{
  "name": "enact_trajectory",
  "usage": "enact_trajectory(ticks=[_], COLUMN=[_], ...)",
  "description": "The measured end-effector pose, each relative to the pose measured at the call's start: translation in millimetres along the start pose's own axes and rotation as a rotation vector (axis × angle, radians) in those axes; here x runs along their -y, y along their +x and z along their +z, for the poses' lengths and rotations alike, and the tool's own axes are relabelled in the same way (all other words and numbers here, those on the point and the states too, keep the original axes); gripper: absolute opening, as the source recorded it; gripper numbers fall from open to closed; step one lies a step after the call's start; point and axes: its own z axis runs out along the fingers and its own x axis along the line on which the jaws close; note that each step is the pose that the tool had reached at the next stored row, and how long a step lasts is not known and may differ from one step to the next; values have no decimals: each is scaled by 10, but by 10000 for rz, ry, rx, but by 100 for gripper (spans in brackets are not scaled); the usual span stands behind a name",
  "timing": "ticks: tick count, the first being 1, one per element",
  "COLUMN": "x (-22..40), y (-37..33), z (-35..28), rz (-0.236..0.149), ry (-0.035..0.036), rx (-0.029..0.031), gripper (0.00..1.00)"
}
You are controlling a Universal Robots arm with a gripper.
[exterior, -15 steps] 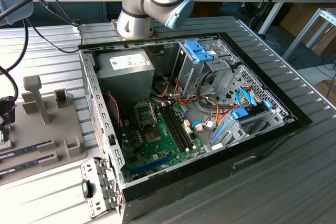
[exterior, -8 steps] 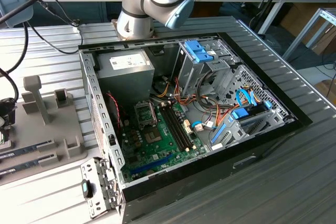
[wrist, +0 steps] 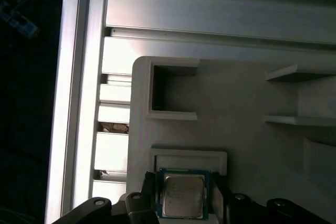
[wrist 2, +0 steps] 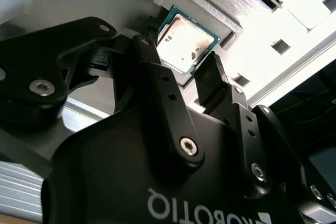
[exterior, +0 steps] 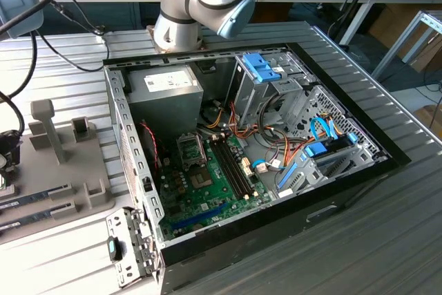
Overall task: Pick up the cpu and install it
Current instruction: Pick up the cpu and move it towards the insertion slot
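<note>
In both wrist views we see our tool (wrist: 184, 184) released, its fingers (wrist 2: 153, 56) flanking the cpu (wrist: 182, 199) with slim gaps. The cpu lies flat, metal top up, in a recess of the grey holder tray (wrist: 236, 108) on the ribbed desk (wrist: 210, 19).

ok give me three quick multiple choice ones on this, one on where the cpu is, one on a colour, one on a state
1. Where does the cpu lie?
A. in the black socket frame
B. in a recess of the grey holder
C. on top of the power supply

2. What colour is the cpu's top?
A. silvery-grey
B. red
C. blue

3. How is the computer case?
A. shut, side panel on
B. open, green motherboard exposed
C. wrapped in foil

Answers: B, both wrist views show it seated in the holder's recess; A, its metal top shines silvery-grey; B, the exterior view looks straight onto the motherboard.
</note>
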Motion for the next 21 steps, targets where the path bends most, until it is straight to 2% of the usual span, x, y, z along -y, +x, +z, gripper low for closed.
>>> enact_trajectory(ticks=[21], x=[23], y=[-15], z=[2], rz=[-12], ry=[0], rx=[0], gripper=[54])
